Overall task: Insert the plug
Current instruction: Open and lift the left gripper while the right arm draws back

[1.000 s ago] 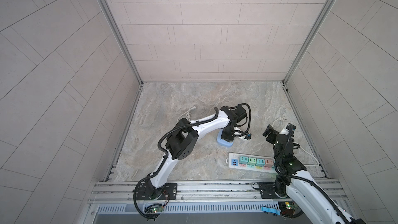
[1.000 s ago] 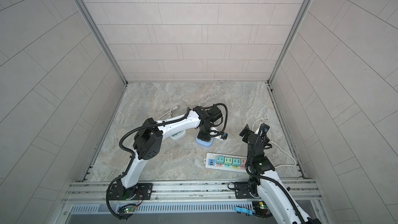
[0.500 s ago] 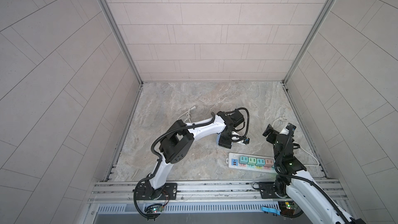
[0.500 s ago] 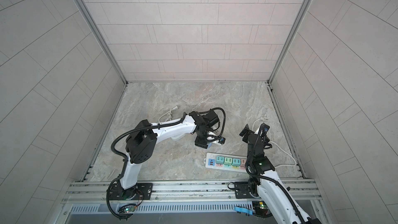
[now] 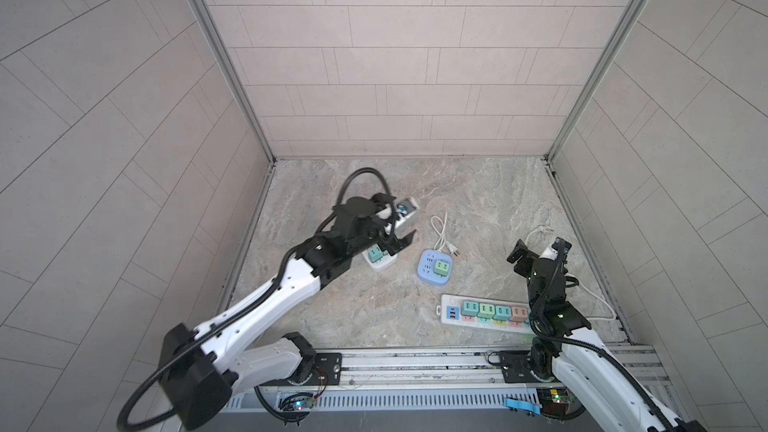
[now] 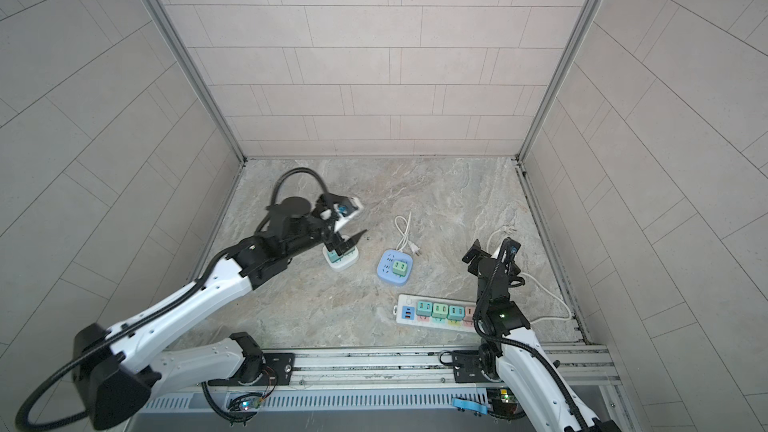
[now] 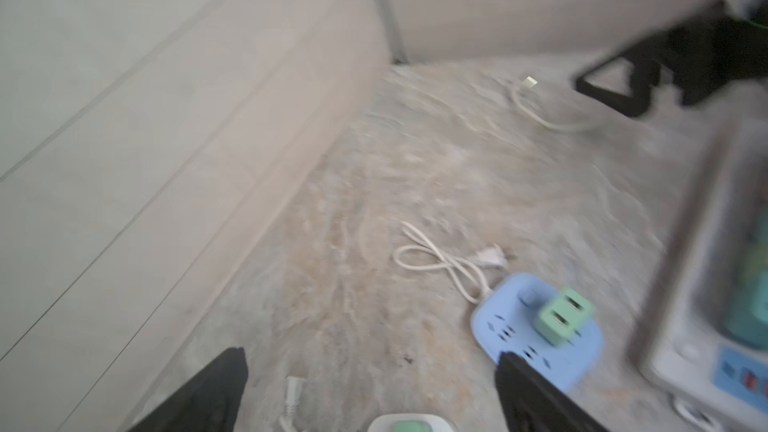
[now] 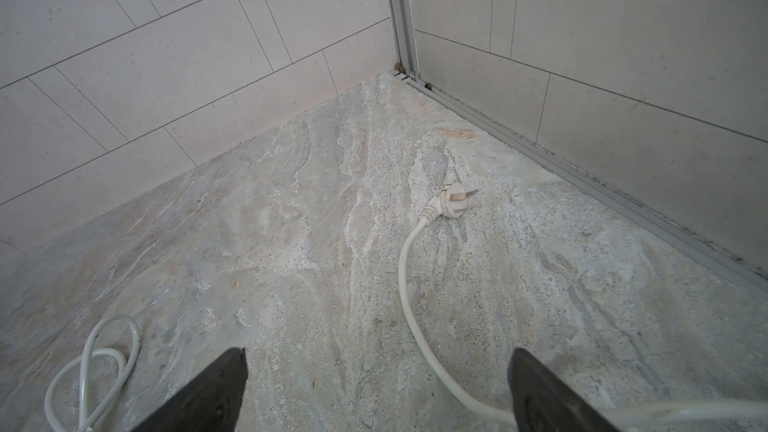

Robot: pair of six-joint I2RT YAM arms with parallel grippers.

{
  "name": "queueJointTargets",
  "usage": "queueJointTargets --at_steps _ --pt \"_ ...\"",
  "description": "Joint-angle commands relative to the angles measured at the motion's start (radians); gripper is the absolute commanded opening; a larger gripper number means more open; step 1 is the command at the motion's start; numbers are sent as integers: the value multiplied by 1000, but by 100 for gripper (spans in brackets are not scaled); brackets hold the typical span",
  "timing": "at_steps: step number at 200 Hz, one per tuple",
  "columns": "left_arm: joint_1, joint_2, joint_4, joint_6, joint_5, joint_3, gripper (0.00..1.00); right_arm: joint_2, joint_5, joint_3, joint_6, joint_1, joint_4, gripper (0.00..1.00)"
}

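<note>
Marble floor (image 7: 415, 180) bears green plug (image 7: 563, 322) seated in blue socket (image 7: 519, 313) ahead of left gripper (image 7: 370, 353), jaws apart because that insertion appears complete.

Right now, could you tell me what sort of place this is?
Probably a robot test booth: plain tiled walls enclose a stone-patterned floor, and the left arm and right arm sit on a metal rail in front.

walls (image 5: 395, 56): pale beige rectangular tiles, three sides
tabletop (image 5: 478, 201): grey marbled stone, evenly lit
corner posts (image 5: 226, 64): grey metal
</note>
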Motion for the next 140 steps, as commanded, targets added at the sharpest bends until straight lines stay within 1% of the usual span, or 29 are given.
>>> queueJointTargets --at_steps 1,6,15,23,36,46,62,76,86,89,96,104,113,120,127,140 --pt "150 -167 289 -382 -188 -228 100 15 43 89 6 -11 -92 100" --pt "172 -214 319 -439 -242 -283 100 17 60 122 13 -12 -141 100" --pt "221 -289 376 -483 -299 -384 100 19 88 179 37 -13 -214 100" --pt "254 -346 410 -509 -318 -459 100 21 92 216 45 -15 -234 100" --pt "293 -409 444 -513 -338 -547 100 36 82 265 39 -15 -216 100" --pt "314 -435 453 -509 -377 -602 100 64 67 316 4 -16 -210 100" --pt "346 -430 454 -484 -446 -656 100 149 68 414 -112 -15 -218 100" --pt "384 -374 496 -466 -465 -699 100 256 50 506 -208 -23 -237 100" --pt "422 -311 557 -479 -462 -725 100 328 -10 527 -271 -33 -214 100" --pt "433 -289 577 -480 -459 -731 100 360 -45 529 -320 -40 -193 100" --pt "453 -224 627 -478 -453 -742 100 407 -89 529 -382 -55 -172 100" --pt "471 -153 676 -485 -458 -750 100 475 -111 537 -438 -76 -174 100" --pt "488 -67 755 -500 -459 -752 100 550 -84 549 -413 -107 -216 100" --pt "495 -9 825 -510 -462 -752 100 596 -70 534 -390 -129 -203 100" --pt "497 31 877 -502 -435 -752 100 627 -57 493 -381 -137 -147 100" --pt "497 84 957 -459 -342 -754 100 670 -18 389 -373 -140 3 100"
